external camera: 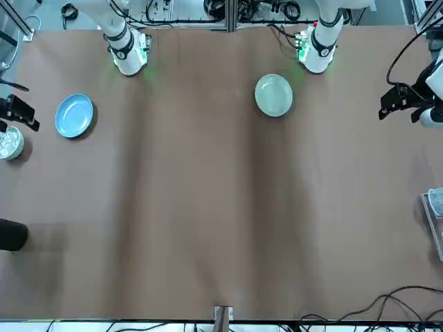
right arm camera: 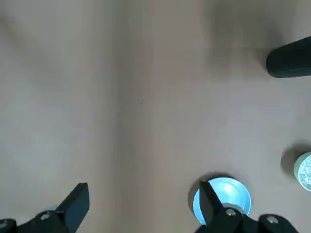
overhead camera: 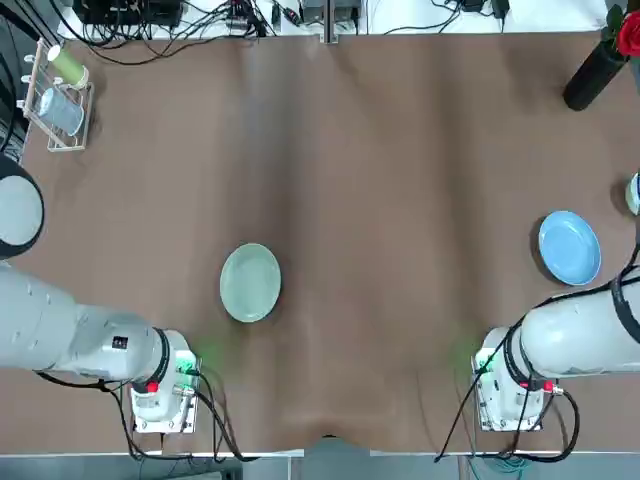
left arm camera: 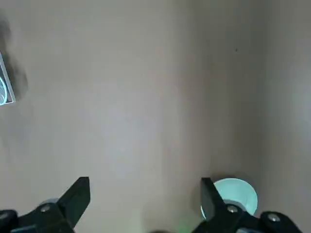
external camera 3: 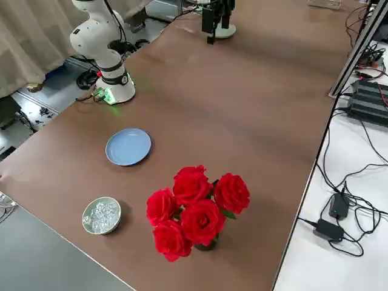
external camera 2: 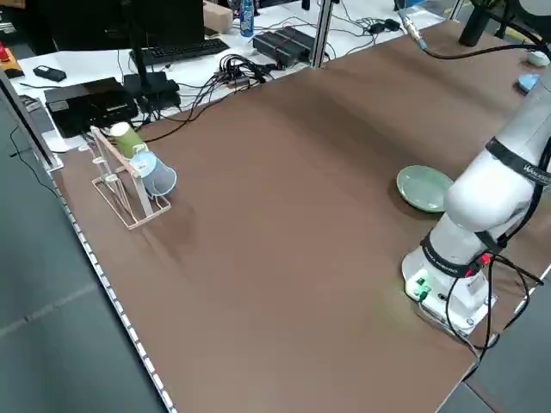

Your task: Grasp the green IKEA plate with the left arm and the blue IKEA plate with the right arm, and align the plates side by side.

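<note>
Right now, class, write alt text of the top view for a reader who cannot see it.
A green plate and, off to its right, a blue plate lie apart on a brown table, between two white robot arms.

Room check: brown table, grey floor, white desk behind

Brown tabletop (overhead camera: pixel 400 150), matte, soft dark shadow bands across it. Metal strip along one long edge. Grey floor (external camera 2: pixel 52 327) beside it, with a straight seam line.

White desk (external camera 3: pixel 339 254) runs along the far long side: monitor (external camera 2: pixel 77 34), black keyboard (external camera 2: pixel 181 52), black box (external camera 2: pixel 90 105), blue-labelled bottle (external camera 2: pixel 247 17), cardboard box (external camera 2: pixel 217 16). Loose black cables (external camera 2: pixel 237 70) bunched there, some spilling onto the brown top. Power bricks (external camera 3: pixel 329 230) on the desk too.

Upright metal post (external camera 2: pixel 323 33) at the table edge. Beige curtain (external camera 3: pixel 36 45), hanging in folds, past one corner. Light is soft, shadows blurry.
</note>
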Robot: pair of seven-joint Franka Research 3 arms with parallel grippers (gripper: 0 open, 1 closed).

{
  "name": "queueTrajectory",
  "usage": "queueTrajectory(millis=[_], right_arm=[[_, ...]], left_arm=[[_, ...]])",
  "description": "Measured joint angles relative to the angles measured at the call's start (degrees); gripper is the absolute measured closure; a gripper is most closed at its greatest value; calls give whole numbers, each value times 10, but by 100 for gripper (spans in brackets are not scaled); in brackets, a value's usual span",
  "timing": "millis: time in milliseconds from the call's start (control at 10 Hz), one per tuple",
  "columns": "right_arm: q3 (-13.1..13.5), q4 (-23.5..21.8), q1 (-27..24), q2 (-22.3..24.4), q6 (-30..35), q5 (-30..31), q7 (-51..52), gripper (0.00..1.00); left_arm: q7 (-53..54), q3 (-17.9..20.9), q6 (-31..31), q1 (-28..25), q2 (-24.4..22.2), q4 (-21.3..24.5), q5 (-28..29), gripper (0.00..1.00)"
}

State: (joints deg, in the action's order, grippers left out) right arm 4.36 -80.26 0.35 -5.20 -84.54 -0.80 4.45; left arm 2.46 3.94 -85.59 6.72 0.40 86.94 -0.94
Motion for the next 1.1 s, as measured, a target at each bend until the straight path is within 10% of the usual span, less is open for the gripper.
queueTrajectory(millis=[600, 1100], right_arm=[[6, -69, -161, -25, 11, -73, 39, 1], [8, -381, -258, 124, -110, -149, 64, 2]], left_arm=[[-9, -1, 3, 1, 11, 1, 1, 0], [-14, -7, -3, 1, -35, 105, -13, 0]])
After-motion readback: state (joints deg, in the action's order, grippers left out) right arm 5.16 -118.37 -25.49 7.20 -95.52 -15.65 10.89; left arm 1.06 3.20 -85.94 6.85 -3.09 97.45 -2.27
